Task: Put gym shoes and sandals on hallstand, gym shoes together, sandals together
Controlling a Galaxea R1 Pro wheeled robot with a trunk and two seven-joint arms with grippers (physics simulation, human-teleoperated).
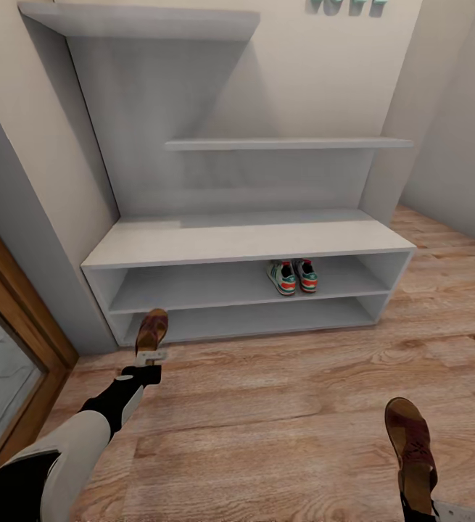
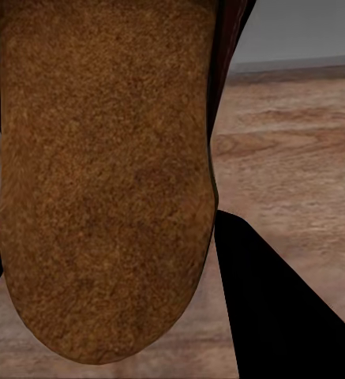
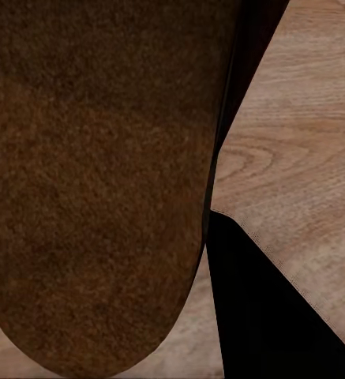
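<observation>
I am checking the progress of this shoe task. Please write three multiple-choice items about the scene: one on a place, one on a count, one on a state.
1. Where do the gym shoes stand?
A. floor
B. upper open tier of the hallstand
C. broad top

2. How many sandals are on the rack?
A. none
B. one
C. two

3. What does the left gripper do?
A. hangs open
B. holds a sneaker
C. holds a sandal

Key: B, both sit side by side on that tier; A, each gripper holds one; C, its fingers clamp the brown sandal.
</observation>
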